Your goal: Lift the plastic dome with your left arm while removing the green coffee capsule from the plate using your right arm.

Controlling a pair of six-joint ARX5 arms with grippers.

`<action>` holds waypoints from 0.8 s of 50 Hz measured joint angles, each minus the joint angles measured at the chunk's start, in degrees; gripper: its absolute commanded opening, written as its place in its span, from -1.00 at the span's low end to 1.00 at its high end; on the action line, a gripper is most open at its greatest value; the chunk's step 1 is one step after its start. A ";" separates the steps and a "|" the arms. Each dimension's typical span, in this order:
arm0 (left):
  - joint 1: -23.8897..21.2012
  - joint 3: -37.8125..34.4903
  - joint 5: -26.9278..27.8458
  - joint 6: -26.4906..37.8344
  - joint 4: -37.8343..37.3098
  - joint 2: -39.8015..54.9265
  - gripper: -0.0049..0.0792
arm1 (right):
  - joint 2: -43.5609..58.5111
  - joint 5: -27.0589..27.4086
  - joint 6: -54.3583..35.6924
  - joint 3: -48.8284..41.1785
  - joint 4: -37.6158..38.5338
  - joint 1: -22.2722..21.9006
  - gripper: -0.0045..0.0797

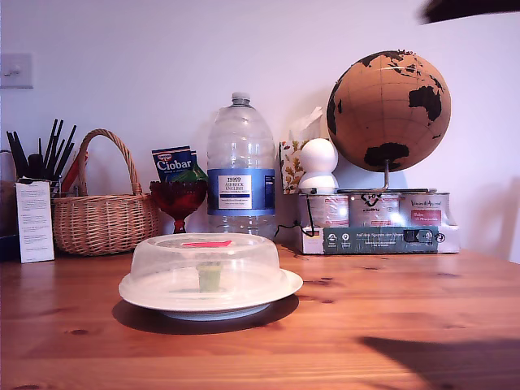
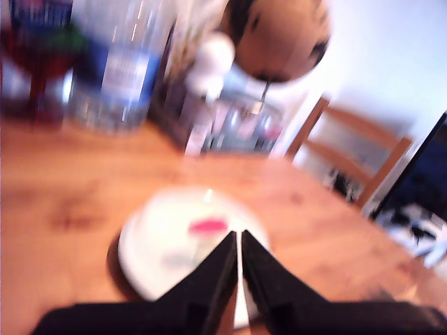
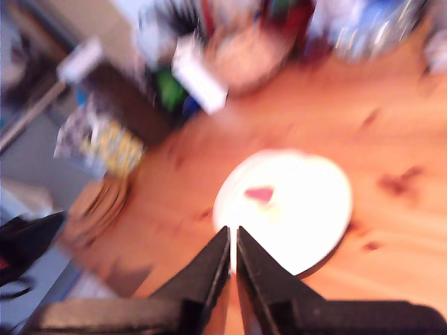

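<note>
The plastic dome (image 1: pixel 207 262) sits on the white plate (image 1: pixel 276 291) in the middle of the wooden table, with its red tab (image 1: pixel 206 243) on top. Through the dome, the green coffee capsule (image 1: pixel 210 277) stands upright on the plate. My first gripper (image 2: pixel 239 237) is shut and empty, hovering well above the covered plate (image 2: pixel 140 258), short of the red tab (image 2: pixel 207 225). My second gripper (image 3: pixel 232 234) is shut and empty too, high over the plate's edge (image 3: pixel 328 230). Both wrist views are blurred. In the exterior view only a dark piece of an arm (image 1: pixel 467 8) shows at the top right.
Along the back of the table stand a wicker basket (image 1: pixel 104 219), a red glass goblet (image 1: pixel 179 199), a large water bottle (image 1: pixel 240 166), a white figure (image 1: pixel 318 166) and a globe (image 1: pixel 388 110) on boxes. A wooden chair (image 2: pixel 349 157) stands beside the table.
</note>
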 measured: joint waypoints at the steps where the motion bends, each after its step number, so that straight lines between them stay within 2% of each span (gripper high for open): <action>1: -0.02 0.00 0.00 0.22 0.13 0.96 -0.94 | 1.11 0.02 0.00 0.85 -0.09 0.61 -0.92; 8: -0.31 0.00 -0.20 2.97 1.92 6.86 -0.94 | 9.01 0.44 0.00 6.16 -0.44 4.22 -0.92; 15: -1.44 0.02 -0.96 5.20 7.67 12.48 -0.94 | 17.14 2.19 0.00 11.54 -1.07 7.15 -0.92; 30: -4.90 4.07 -2.60 10.62 15.02 26.95 -0.94 | 31.19 4.68 -0.04 19.17 -1.55 9.60 -0.91; 34: -6.40 6.08 -3.58 12.87 17.53 30.73 -0.94 | 33.70 4.90 -0.04 20.70 -1.51 9.84 -0.77; 37: -7.56 8.15 -4.28 13.16 17.97 33.66 -0.94 | 35.34 4.90 -0.04 21.68 -1.62 10.29 -0.51; 40: -8.72 10.62 -4.55 16.22 18.34 37.20 -0.94 | 36.96 4.90 0.00 22.95 -2.23 10.97 -0.25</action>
